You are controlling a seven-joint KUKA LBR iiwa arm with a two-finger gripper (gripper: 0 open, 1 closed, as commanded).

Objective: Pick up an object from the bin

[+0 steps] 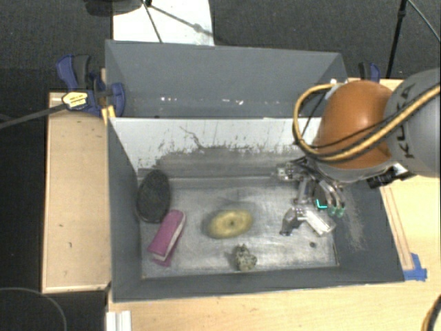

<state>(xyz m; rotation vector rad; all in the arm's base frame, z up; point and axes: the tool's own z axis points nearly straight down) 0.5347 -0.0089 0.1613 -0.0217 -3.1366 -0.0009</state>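
My gripper (298, 221) hangs low over the right part of the bin floor, its metal fingers pointing down and left, with nothing visible between them. To its left lies a flat yellow ring-shaped thing (229, 223) in the middle of the floor. A small grey-green lumpy thing (243, 258) sits near the front wall, below and left of the gripper.
A purple block (167, 236) lies at the front left, and a dark oval brush-like thing (153, 194) leans against the left wall. The orange-covered arm reaches in from the right over the bin's right wall.
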